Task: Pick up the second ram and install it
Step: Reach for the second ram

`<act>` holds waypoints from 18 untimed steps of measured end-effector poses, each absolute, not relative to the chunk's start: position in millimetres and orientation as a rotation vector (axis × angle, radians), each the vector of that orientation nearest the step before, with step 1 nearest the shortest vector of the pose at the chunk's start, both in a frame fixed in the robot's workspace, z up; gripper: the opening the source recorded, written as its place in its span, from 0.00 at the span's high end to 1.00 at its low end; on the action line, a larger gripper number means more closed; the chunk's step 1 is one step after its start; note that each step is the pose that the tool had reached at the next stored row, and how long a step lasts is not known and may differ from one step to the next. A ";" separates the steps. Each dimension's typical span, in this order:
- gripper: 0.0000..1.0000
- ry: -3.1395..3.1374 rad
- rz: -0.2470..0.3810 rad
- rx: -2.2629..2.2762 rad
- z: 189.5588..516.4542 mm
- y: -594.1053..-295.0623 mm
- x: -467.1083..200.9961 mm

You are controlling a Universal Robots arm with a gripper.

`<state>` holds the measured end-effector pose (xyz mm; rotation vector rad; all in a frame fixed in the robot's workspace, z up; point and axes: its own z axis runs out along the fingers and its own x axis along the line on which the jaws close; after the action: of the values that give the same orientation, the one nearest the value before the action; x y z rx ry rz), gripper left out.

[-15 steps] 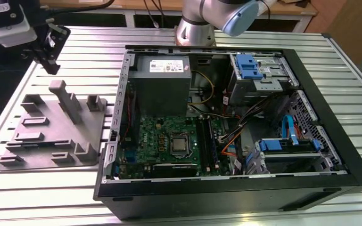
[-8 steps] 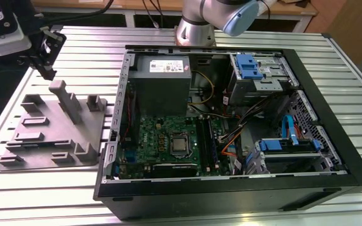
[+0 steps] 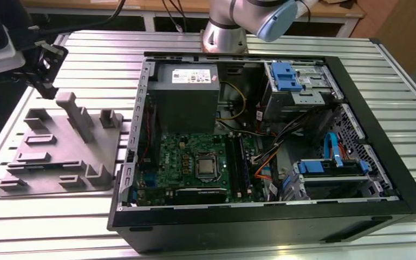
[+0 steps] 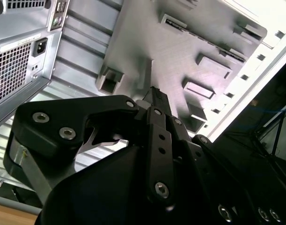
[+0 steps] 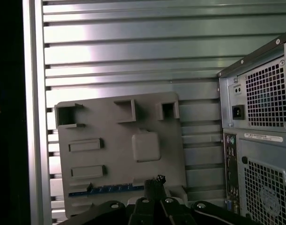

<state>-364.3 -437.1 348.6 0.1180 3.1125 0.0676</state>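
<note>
The second ram (image 5: 105, 190) is a slim blue-green strip lying in a long slot at one end of the grey fixture tray (image 5: 119, 150). My gripper (image 5: 155, 182) hangs above that end of the tray, its black fingertips well above the strip and apart from it. The two fingers (image 4: 154, 105) are pressed together with nothing between them. In the exterior view the gripper (image 3: 47, 89) is over the far end of the tray (image 3: 56, 146), on that view's left. The open computer case (image 3: 266, 141) lies beside it, with the motherboard (image 3: 193, 162) and its long black memory slots (image 3: 237, 168).
The tray carries raised blocks and posts (image 3: 74, 114). The case's rear wall with vents and a power socket (image 5: 255, 117) stands close to the tray. Inside the case are a power supply (image 3: 186, 92), drive cages (image 3: 294, 81) and loose cables. Everything rests on a ribbed aluminium table (image 3: 92, 49).
</note>
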 end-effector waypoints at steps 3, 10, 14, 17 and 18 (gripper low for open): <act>0.90 3.113 0.068 0.118 346.6 -440.9 -368.6; 0.90 3.112 0.068 0.118 341.0 -449.4 -377.0; 0.90 3.112 0.068 0.118 337.4 -454.0 -381.1; 0.90 3.112 0.068 0.118 334.9 -457.4 -384.1; 0.90 3.113 0.068 0.118 334.1 -458.7 -384.9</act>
<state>-384.9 -458.7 334.1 0.1179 3.1125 0.0676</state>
